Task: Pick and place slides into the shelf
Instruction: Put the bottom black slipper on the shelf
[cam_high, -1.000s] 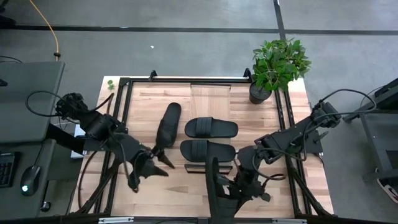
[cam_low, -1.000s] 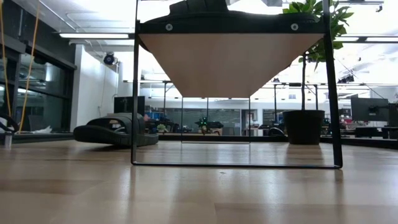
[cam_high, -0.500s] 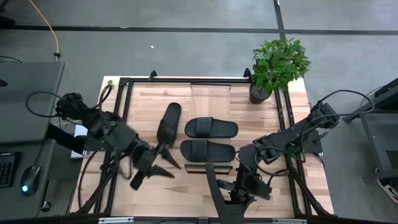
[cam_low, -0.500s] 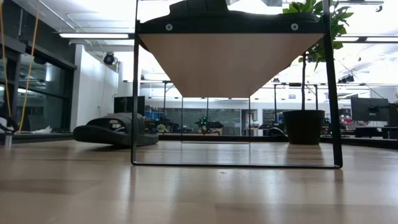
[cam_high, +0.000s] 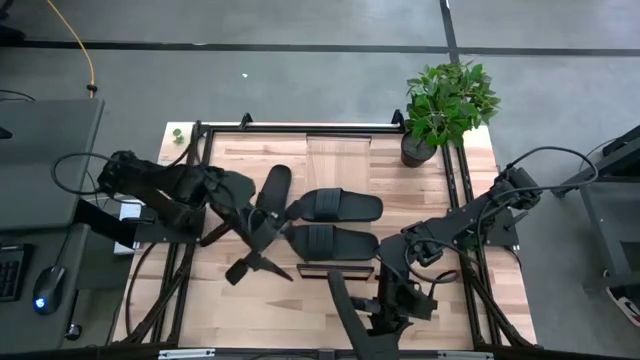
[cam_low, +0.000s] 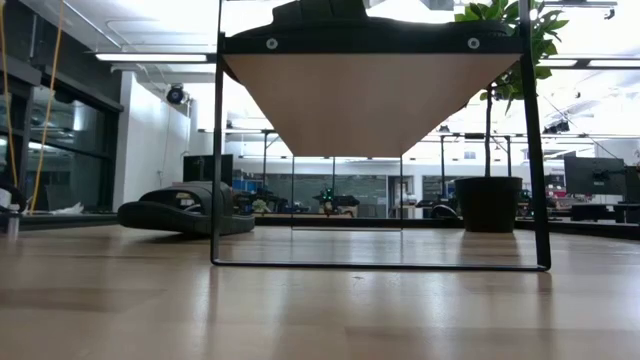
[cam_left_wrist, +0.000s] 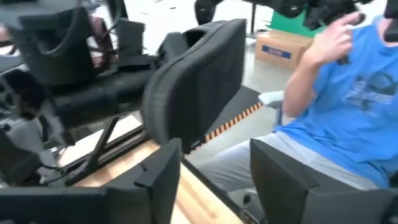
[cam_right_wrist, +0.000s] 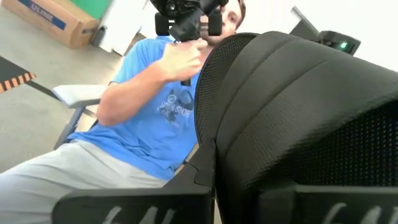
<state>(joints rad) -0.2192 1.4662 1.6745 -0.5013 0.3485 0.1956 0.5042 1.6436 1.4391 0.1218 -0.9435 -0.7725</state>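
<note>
L fingers (cam_high: 258, 262): apart, empty, beside upright slide (cam_high: 270, 195).
R fingers (cam_high: 395, 312): closed on slide (cam_high: 345, 300), long axis toward shelf (cam_high: 338, 158).

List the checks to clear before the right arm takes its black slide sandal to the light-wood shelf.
1. Right gripper grip: shut on the black foam slide sandal, at the table's front edge. Ok.
2. Left gripper empty: fingers apart, nothing between. Ok.
3. Left arm clear of the path: it reaches in beside the light-wood shelf. Not ok.
4. Free room on shelf: two black slides lie there side by side. Cannot tell.
5. Loose slide left of the shelf: not placed yet.
6. Person in blue shirt clear of the arms: cannot tell.
</note>
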